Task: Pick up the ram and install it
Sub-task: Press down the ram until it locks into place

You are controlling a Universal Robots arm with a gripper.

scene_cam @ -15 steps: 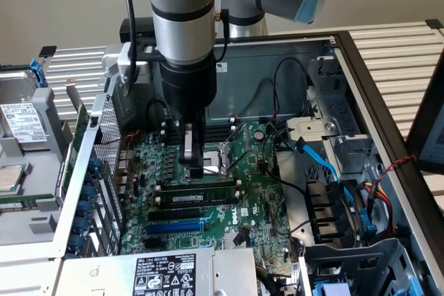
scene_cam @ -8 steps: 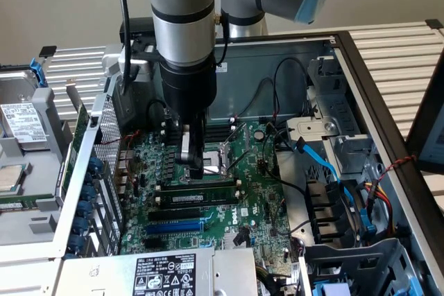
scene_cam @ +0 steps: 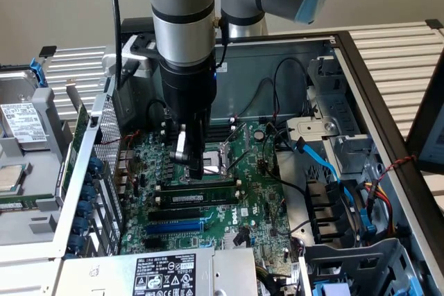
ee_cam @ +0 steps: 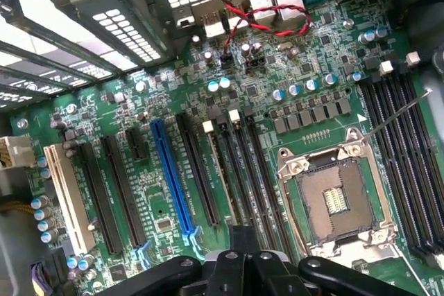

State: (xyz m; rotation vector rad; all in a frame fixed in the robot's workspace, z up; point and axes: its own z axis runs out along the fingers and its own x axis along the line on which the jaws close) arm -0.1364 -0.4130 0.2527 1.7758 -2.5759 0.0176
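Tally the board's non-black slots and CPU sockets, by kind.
Blue slot: 1
White slot: 1
CPU socket: 1
Total: 3

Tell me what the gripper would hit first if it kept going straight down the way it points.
Probably the ram standing in its black slot: the gripper is shut and points down at the motherboard, its tip right at the stick's top edge. Whether they already touch is unclear.
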